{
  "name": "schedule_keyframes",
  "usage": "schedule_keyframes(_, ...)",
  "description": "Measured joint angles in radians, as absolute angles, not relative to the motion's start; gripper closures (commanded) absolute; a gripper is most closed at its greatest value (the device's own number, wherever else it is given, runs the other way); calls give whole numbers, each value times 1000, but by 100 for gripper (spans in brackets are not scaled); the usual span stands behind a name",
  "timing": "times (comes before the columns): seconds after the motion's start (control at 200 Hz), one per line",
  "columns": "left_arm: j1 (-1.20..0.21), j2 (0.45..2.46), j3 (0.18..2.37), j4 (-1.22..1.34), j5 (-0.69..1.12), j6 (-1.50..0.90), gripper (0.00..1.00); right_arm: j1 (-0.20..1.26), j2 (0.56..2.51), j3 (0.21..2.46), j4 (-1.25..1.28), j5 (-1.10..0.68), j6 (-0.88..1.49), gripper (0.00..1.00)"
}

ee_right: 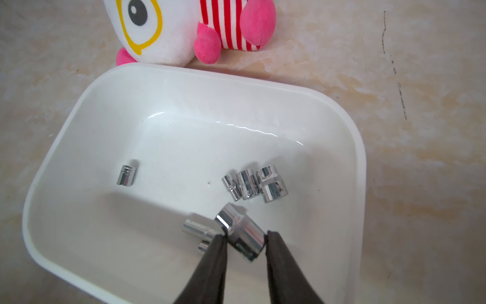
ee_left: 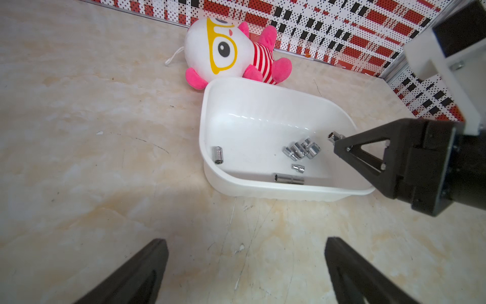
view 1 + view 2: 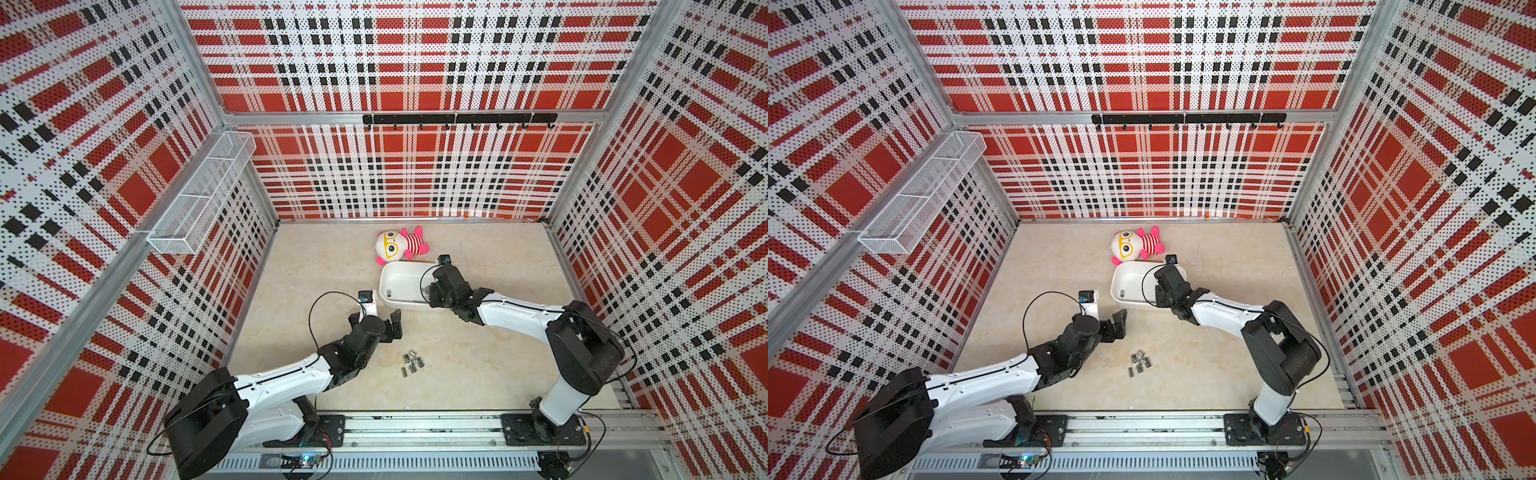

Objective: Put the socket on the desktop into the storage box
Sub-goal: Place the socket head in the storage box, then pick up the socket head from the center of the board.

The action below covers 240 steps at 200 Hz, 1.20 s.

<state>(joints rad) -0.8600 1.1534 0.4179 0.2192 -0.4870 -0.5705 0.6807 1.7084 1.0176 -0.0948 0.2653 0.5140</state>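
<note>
The right gripper [image 1: 244, 237] pinched a socket [image 1: 236, 226] over the storage box [image 1: 210, 76], long axis slanting across the jaws; the left gripper [image 2: 246, 240] gaped empty beside it.

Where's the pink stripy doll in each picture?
A top view: doll near the back wall, behind the storage box.
A top view: doll, same spot.
Left wrist: doll just past the box's rim.
Right wrist: doll beyond the rim, partly cut off.
Shared landmark: the storage box.
</note>
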Motion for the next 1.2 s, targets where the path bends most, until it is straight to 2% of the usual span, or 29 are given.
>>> schedule_keyframes(0.17, -860, 1159, 421, 216, -487, -570, 1, 678, 1711, 1022, -107, 261, 513, 62)
schedule_keyframes(0.416, -860, 1167, 433, 215, -487, -569, 1, 678, 1663, 1007, -130, 239, 508, 63)
schedule_keyframes(0.711, -865, 1180, 434, 215, -486, -567, 1, 694, 1311, 821, -147, 187, 495, 62)
schedule_keyframes(0.982, -873, 1189, 445, 213, -482, -563, 1, 794, 937, 623, -229, 143, 480, 54)
schedule_keyframes(1.202, -883, 1209, 469, 208, -454, -547, 1, 849, 875, 443, -227, 57, 467, 55)
